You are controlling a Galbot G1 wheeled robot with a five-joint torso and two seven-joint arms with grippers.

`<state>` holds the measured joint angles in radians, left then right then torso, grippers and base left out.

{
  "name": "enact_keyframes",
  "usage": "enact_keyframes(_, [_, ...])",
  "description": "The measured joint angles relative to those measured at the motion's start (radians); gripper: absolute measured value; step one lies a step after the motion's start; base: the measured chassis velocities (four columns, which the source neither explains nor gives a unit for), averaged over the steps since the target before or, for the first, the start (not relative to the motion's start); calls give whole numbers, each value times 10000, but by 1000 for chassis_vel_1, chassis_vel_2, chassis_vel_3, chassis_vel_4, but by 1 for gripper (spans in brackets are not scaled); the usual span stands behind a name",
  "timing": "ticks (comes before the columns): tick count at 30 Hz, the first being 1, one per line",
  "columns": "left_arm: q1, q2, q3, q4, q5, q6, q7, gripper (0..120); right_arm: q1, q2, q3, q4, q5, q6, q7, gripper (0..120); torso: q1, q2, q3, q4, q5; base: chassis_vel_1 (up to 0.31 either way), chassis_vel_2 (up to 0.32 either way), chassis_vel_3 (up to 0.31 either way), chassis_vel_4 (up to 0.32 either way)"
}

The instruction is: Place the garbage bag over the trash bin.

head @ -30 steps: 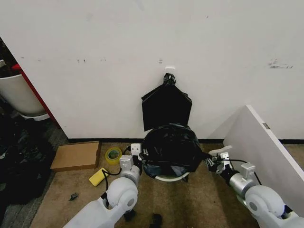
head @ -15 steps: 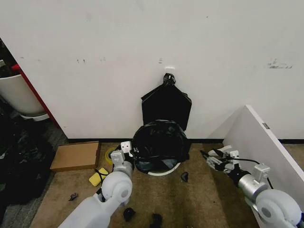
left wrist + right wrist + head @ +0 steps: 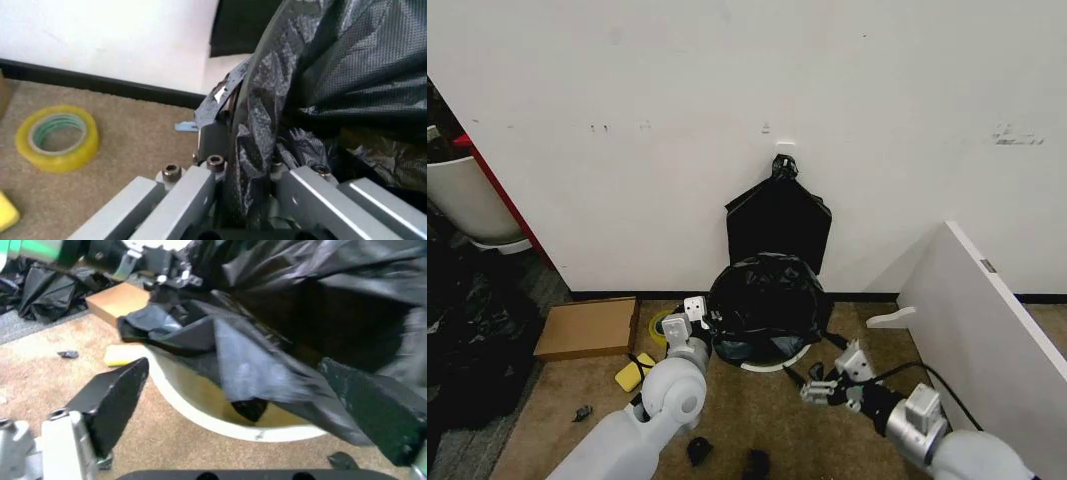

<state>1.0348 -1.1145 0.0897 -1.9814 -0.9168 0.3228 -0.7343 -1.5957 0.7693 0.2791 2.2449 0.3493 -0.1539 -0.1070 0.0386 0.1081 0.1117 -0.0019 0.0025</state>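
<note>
The glossy black garbage bag [image 3: 765, 298] is draped over the cream-white trash bin [image 3: 767, 363], whose lower rim shows beneath it by the wall. At the bin's left side, my left gripper [image 3: 701, 322] is shut on the bag's edge; the left wrist view shows the crinkled garbage bag [image 3: 320, 75] pinched between the fingers [image 3: 200, 180]. My right gripper [image 3: 813, 386] hovers open in front of the bin, slightly to its right. In the right wrist view its black fingers [image 3: 110, 397] spread wide before the bin [image 3: 200, 412] and loose bag folds [image 3: 247, 355].
A flat black bundle [image 3: 779, 225] hangs on the wall above the bin. A yellow tape roll [image 3: 664, 327], a cardboard box [image 3: 587, 328] and a yellow block [image 3: 634, 372] lie to the left. A white board [image 3: 987, 330] leans at right. Black scraps [image 3: 697, 450] dot the carpet.
The bin and bag shifted left along the wall with my left gripper. My right gripper swung from the bin's right side to the floor in front of it.
</note>
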Motion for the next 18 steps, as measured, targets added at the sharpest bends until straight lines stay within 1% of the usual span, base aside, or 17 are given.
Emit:
enact_keyframes(1, [-35,-2,71,26,16,1,13,0,20,91,-135,-65,-179,44,-5,88,0,0,0,-3,-1,0,0,0,0])
enact_keyframes(2, [-58,2,195,54,145,4,47,0,290,378,-431,-302,-660,197,244,75,0,0,0,-1,0,0,0,0,0])
enact_keyframes(3, [-56,-1,215,54,173,4,54,0,362,455,-447,-366,-744,203,327,68,0,0,0,1,1,0,0,0,0])
enact_keyframes(4, [-43,-9,217,53,187,5,58,0,383,490,-451,-397,-803,202,367,67,0,0,0,0,1,0,0,0,0])
enact_keyframes(6, [19,-23,217,51,215,4,63,0,377,526,-454,-470,-977,200,400,58,0,0,0,0,0,0,0,0,0])
enact_keyframes(7, [19,-23,217,51,215,4,63,0,377,526,-454,-470,-977,200,400,58,0,0,0,0,0,0,0,0,0])
enact_keyframes(13, [118,-97,236,26,301,5,76,0,329,488,-450,-604,-1331,209,390,32,0,0,0,-1,0,0,0,0,0])
enact_keyframes(15, [124,-100,235,18,305,4,76,0,331,483,-456,-604,-1354,197,385,30,0,0,0,-1,0,0,0,0,0])
enact_keyframes(17, [164,-102,214,-18,320,2,81,0,311,466,-514,-606,-1448,172,366,19,0,0,0,-1,0,0,0,0,0])
enact_keyframes(18, [184,-97,196,-29,324,1,82,0,280,465,-525,-607,-1472,177,362,15,0,0,0,-1,0,0,0,0,0])
